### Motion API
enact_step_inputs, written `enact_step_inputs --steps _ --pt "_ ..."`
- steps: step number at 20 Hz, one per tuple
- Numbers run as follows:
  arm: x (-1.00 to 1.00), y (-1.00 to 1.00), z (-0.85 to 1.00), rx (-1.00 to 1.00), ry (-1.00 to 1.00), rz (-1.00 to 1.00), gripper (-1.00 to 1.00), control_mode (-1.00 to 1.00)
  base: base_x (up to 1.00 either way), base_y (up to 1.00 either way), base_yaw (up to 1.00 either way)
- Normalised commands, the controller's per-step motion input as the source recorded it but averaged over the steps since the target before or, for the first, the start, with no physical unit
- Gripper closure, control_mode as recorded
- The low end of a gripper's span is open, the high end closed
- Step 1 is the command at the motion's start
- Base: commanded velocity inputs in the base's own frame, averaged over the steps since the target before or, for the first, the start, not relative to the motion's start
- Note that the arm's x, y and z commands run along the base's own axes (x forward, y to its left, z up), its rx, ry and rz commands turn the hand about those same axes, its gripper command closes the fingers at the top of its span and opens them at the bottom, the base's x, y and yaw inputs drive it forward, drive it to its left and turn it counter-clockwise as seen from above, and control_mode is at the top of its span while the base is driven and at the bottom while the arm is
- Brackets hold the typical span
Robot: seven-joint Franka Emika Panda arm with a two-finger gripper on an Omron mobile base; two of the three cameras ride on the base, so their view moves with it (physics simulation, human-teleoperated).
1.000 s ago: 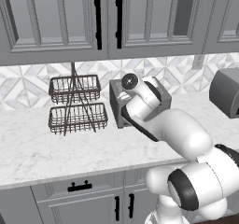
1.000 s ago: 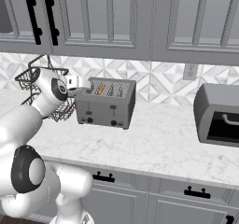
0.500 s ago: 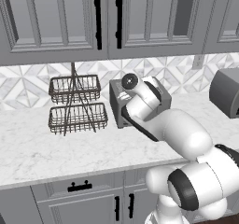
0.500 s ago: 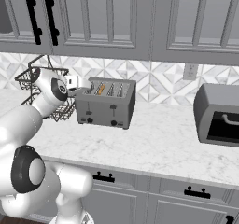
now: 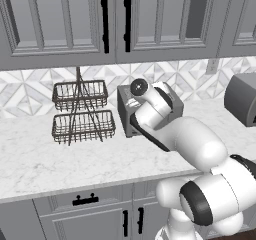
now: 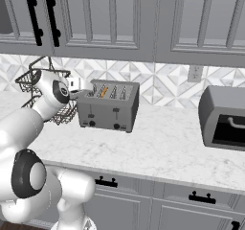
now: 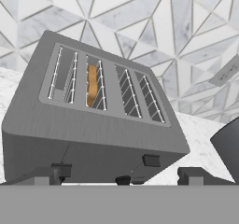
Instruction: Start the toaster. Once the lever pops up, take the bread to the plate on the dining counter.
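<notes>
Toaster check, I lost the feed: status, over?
Fingers open, empty, near toaster front. Bread in second slot. Nothing in the way.

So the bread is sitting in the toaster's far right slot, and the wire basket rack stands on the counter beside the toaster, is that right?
Not quite. The bread is in the second slot from the left of the toaster, not the far right one; the hand view shows it, and the right base view agrees. The rest holds: the wire basket rack stands on the counter beside the toaster.
</notes>
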Motion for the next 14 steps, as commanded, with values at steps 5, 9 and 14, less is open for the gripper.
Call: enact_step_inputs --steps 5,9,14 --pt "0.0 0.0 0.0 0.0 0.0 0.0 -1.0 -1.0 0.0 0.0 0.0" --pt "0.0 0.0 0.0 0.0 0.0 0.0 -1.0 -1.0 0.0 0.0 0.0" --pt "0.0 0.0 0.0 0.0 0.0 0.0 -1.0 -1.0 0.0 0.0 0.0"
